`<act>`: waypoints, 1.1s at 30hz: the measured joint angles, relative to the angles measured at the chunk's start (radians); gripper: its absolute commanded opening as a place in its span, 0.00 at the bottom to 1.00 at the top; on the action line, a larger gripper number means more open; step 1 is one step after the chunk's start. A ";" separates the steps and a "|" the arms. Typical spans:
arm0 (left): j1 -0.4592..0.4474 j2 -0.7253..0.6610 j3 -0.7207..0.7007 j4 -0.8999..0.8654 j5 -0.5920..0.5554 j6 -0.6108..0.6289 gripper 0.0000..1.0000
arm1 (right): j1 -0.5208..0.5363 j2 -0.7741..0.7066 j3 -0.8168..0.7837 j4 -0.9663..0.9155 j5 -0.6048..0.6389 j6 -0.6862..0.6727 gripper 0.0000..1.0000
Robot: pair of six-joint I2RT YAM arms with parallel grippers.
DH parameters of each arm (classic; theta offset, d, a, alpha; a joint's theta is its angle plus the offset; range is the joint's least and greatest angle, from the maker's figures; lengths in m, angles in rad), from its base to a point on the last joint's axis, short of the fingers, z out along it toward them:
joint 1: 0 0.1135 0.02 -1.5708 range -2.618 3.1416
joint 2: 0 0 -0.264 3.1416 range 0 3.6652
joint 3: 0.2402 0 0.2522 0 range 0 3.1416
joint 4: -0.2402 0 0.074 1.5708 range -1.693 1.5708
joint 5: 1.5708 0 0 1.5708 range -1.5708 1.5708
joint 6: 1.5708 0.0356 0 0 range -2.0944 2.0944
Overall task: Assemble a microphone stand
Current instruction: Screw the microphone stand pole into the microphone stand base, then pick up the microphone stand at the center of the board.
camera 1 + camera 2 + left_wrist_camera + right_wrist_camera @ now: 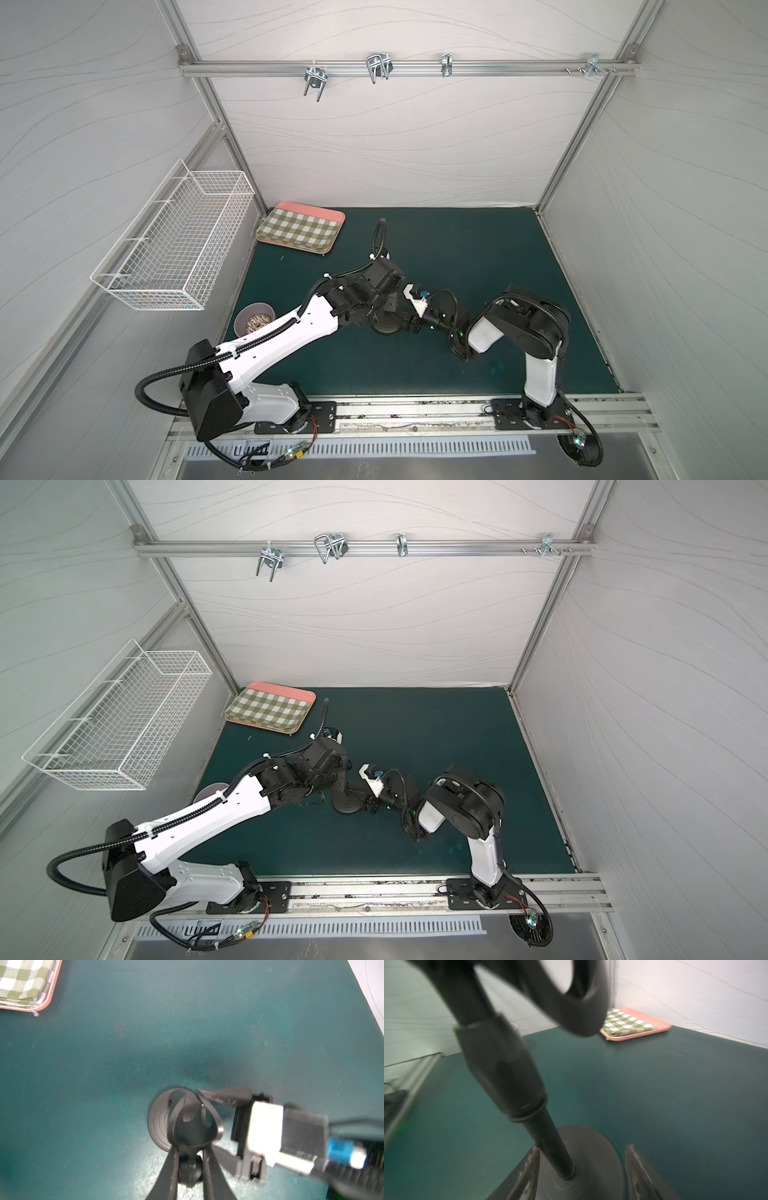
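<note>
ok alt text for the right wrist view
Close-up of the black microphone stand: its rod seated in the round base on the green mat, U-shaped clip blurred near the lens. The right gripper is open, straddling the base; a pink tray holding a green checked cloth sits in the far corner.

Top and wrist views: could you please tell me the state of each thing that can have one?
Microphone stand: rod seated in the disc base, on the mat.
Left hand: shut on the rod under the clip.
Right hand: open, astride the rod's foot.
Tray: holds a folded checked cloth.
Bowl: holds something speckled.
</note>
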 measured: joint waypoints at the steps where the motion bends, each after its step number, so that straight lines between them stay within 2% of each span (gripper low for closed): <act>1: 0.000 0.000 0.000 0.000 0.000 0.000 0.19 | -0.018 0.001 0.010 0.000 -0.064 0.014 0.60; 5: 0.003 0.002 0.002 0.002 0.002 0.006 0.19 | -0.047 0.024 0.071 0.001 -0.265 0.068 0.50; 9: 0.010 0.017 0.015 0.000 0.010 0.018 0.19 | -0.055 0.062 0.121 0.000 -0.387 0.102 0.43; 13: 0.016 0.037 0.035 -0.004 0.020 0.033 0.19 | -0.066 0.089 0.148 0.001 -0.428 0.122 0.38; 19: 0.032 0.057 0.056 -0.008 0.036 0.048 0.19 | -0.074 0.101 0.156 0.000 -0.425 0.124 0.30; 23: 0.037 0.066 0.063 -0.006 0.040 0.056 0.19 | -0.078 0.111 0.166 0.002 -0.418 0.111 0.19; 26: 0.050 0.075 0.069 0.033 0.035 0.059 0.19 | -0.075 0.111 0.163 0.025 -0.373 0.062 0.12; 29: 0.052 0.079 0.070 0.039 0.037 0.060 0.19 | -0.043 0.099 0.134 0.046 -0.263 0.028 0.08; 33: 0.052 0.078 0.069 0.028 0.035 0.060 0.19 | 0.063 0.058 0.088 0.041 0.031 -0.031 0.01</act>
